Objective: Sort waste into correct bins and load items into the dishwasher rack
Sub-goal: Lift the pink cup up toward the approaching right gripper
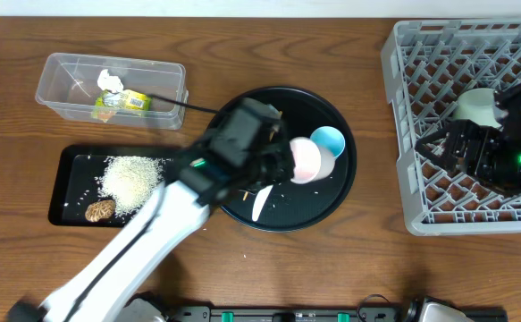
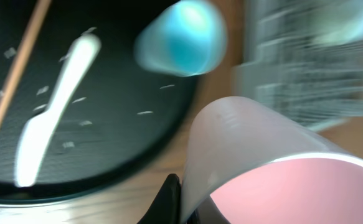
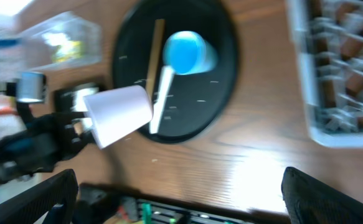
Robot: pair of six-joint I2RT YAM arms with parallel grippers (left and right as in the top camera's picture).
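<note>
Grip first: the left hand [image 1: 280,163] is closed on the pink-white cup [image 1: 306,159], pinching its wall near the rim as far as the blurred left wrist view shows. The cup is held over the right half of the round tray [image 1: 242,103] and looks to be clear of the tray's floor. It is tilted, not upright, with its pink inside turned up and back toward the hand. The blue cup [image 1: 329,141] lies just beside it on the tray, and whether the two touch cannot be told. The knife [image 1: 262,204] and the chopstick [image 2: 16,74] lie on the tray on the hand's near side, with stray rice grains around them.

What the next move turns on is the rack [image 1: 421,192]. It sits to the right of the held cup, past the tray's rim and across a strip of bare desk [image 1: 367,259], well apart. Carrying the cup there would mean a sideways reach to the right, and probably turning the cup so it does not land on its side.

The right hand [image 1: 448,148] is much nearer, hanging over the rack beside the bowl [image 1: 479,105] resting in it, fingers spread wide and holding nothing. Both arms could crowd each other there.
</note>
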